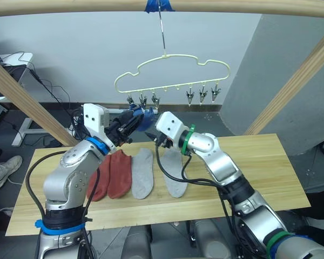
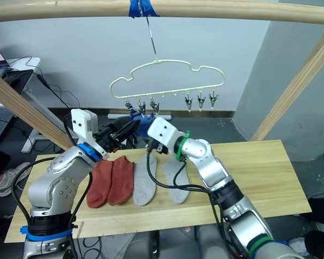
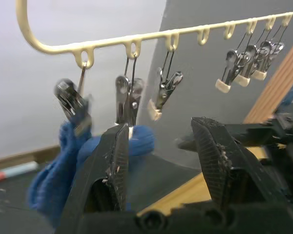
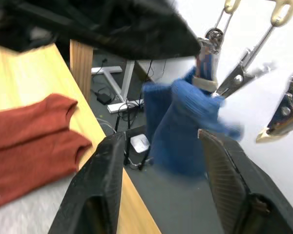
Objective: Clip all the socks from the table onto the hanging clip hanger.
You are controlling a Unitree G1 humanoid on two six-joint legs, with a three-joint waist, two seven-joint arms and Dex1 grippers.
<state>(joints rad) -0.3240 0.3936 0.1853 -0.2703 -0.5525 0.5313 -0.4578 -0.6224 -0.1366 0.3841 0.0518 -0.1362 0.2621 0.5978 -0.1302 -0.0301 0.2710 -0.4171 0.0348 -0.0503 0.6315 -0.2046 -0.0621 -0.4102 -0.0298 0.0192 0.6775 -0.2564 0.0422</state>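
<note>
Blue socks [image 4: 185,122] clipped at hanger [image 1: 173,73] left end.
Both tools spread, empty; left tool [image 1: 130,123] nearer, w/ four socks lengthwise on tabletop [image 1: 259,167] below.

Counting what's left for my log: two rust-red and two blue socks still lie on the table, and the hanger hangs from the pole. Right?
Not quite. Beside the two rust-red socks on the table lie two light grey socks, not blue, as the left eye view shows. The blue socks hang from the clip hanger, which does hang from the pole.

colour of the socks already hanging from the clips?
Blue: the soft blue socks hang from the metal clips, clearest in the right wrist view.
</note>
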